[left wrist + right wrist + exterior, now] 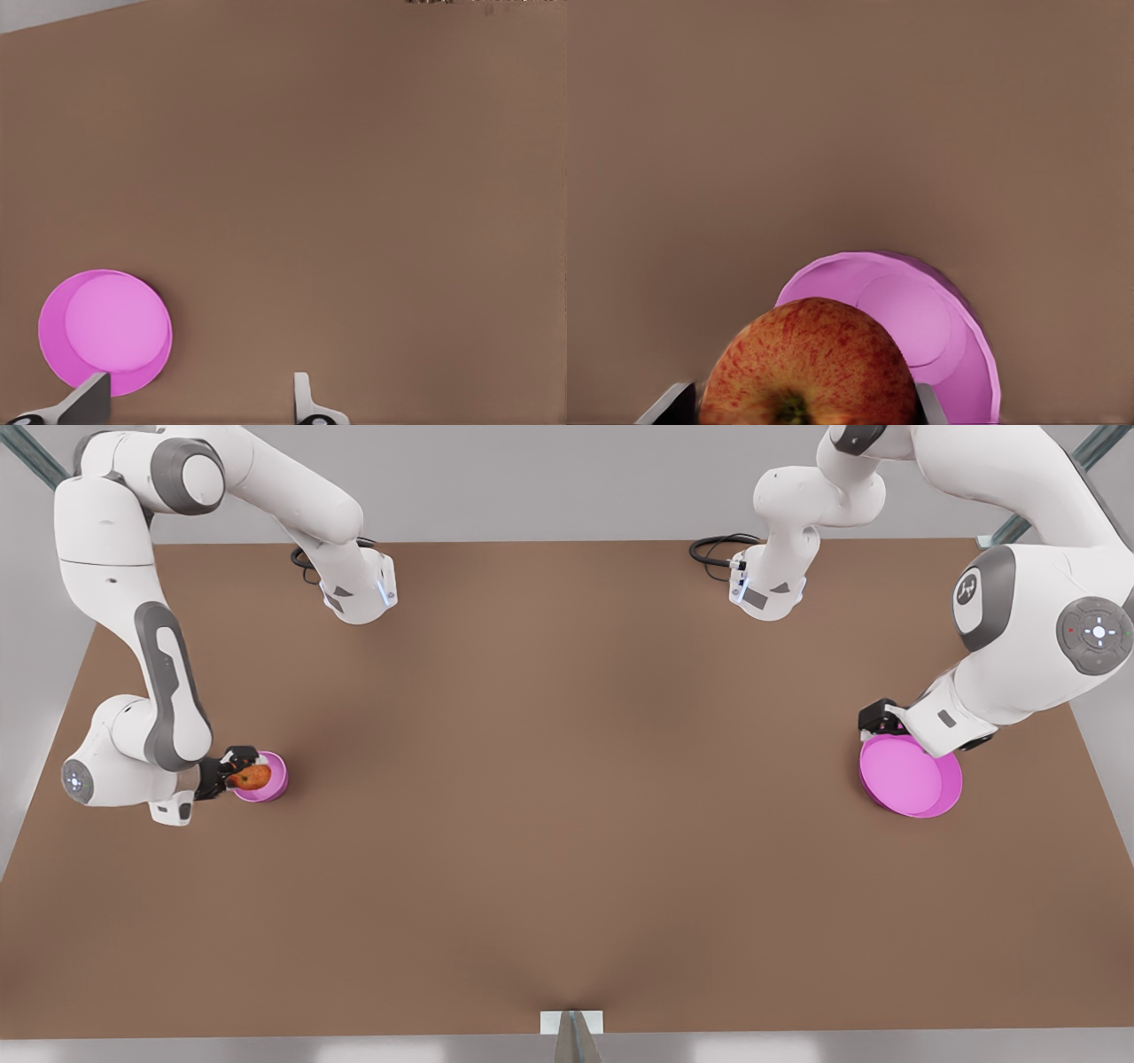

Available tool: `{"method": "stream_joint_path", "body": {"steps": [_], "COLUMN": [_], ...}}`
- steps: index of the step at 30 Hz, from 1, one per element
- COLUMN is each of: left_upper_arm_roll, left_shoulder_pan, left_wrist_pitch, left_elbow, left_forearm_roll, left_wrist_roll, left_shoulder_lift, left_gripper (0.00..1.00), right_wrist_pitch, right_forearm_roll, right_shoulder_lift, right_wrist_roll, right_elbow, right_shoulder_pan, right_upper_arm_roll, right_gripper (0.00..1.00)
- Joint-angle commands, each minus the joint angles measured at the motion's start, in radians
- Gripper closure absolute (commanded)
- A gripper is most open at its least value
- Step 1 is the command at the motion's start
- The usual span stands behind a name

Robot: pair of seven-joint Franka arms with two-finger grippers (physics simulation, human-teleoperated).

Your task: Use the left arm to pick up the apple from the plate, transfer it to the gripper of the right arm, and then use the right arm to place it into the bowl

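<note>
My right gripper [232,772] is at the front view's left, shut on the mottled red-orange apple [252,778]. The apple hangs over the left part of the small pink bowl [276,776]. In the right wrist view the apple [808,367] sits between the fingers, partly covering the bowl [921,319], whose inside holds nothing. My left gripper [875,721] is at the front view's right, by the far edge of the magenta plate [912,779]. The left wrist view shows this gripper [197,398] open with nothing in it, and the bare plate [106,329] beside one fingertip.
The brown table [567,797] stretches wide between the bowl and the plate. Black cables [718,549] lie at the back edge near the arm bases. A small white bracket [571,1023] sits at the front edge.
</note>
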Motion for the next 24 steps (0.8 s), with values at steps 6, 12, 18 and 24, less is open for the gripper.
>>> {"method": "stream_joint_path", "body": {"steps": [6,12,18,24], "left_upper_arm_roll": [-0.001,0.000,0.002,0.000], "left_shoulder_pan": [-0.007,0.000,-0.002,-0.008], "left_wrist_pitch": [0.047,0.090,0.092,0.092], "left_elbow": [0.000,0.000,0.000,0.005], "left_forearm_roll": [-0.008,-0.005,0.002,0.000], "left_wrist_roll": [-0.091,-0.098,-0.089,-0.086], "left_shoulder_lift": [0.001,0.023,0.026,0.026], "left_gripper": [0.00,0.00,0.00,0.00], "right_wrist_pitch": [-0.059,-0.416,-0.413,-0.404], "right_forearm_roll": [-0.017,-0.121,-0.008,-0.014], "right_shoulder_lift": [-0.013,-0.122,-0.321,-0.334], "right_wrist_roll": [-0.052,0.783,0.893,0.912], "right_elbow": [0.182,0.702,0.537,0.480], "right_shoulder_pan": [0.017,0.382,0.621,0.606], "right_upper_arm_roll": [0.004,0.024,-0.333,-0.318], "right_gripper": [0.00,0.00,0.00,0.00]}}
